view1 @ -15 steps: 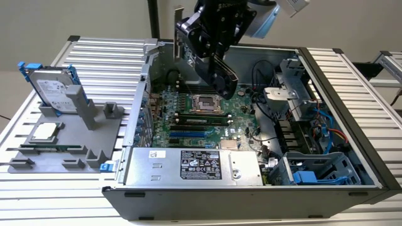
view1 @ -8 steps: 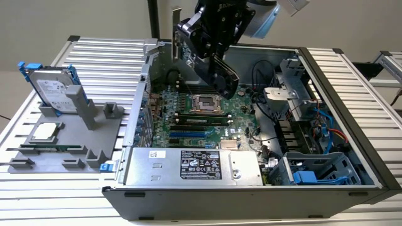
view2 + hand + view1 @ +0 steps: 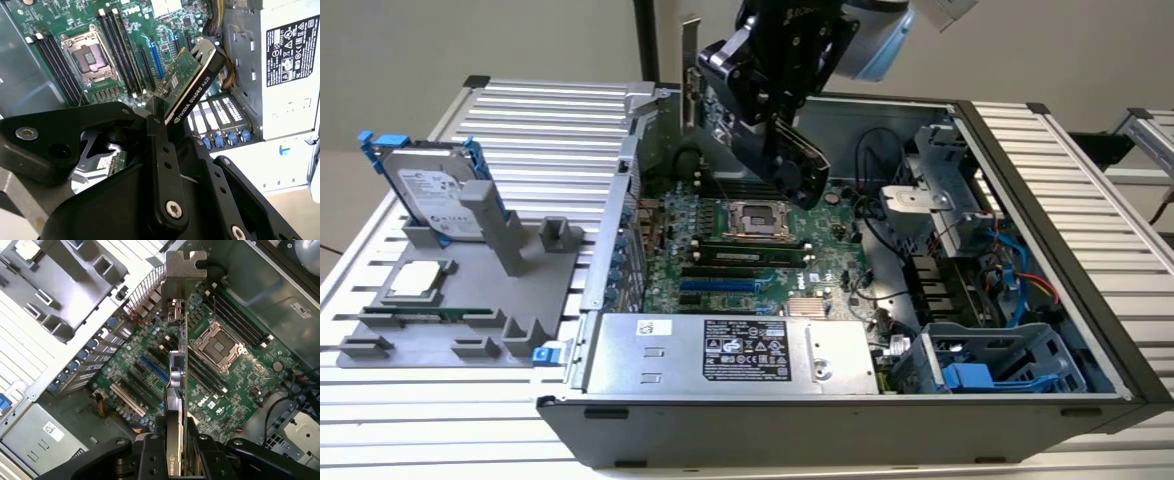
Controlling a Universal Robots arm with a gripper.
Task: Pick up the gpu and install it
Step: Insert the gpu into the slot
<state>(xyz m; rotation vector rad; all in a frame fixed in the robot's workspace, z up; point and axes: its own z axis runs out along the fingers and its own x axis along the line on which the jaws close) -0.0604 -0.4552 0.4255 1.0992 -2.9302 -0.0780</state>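
- Currently the pincer (image 3: 175, 441) is clamped on the gpu (image 3: 790, 158), tilted above the motherboard (image 3: 767, 255); slippage is possible.
- Misalignment over the motherboard's blue slot (image 3: 154, 369) could jam the bracket (image 3: 184, 265).

A black claw (image 3: 771, 112) on a grey and pale blue arm (image 3: 874, 40).
The claw is built from shiny black bars with round ends. In the second wrist view, round silver screws (image 3: 173, 210) sit in the bars behind the fingertips, and one long finger (image 3: 160, 160) has a row of little holes. Just above the claw, the arm is round and grey with a pale blue cap.
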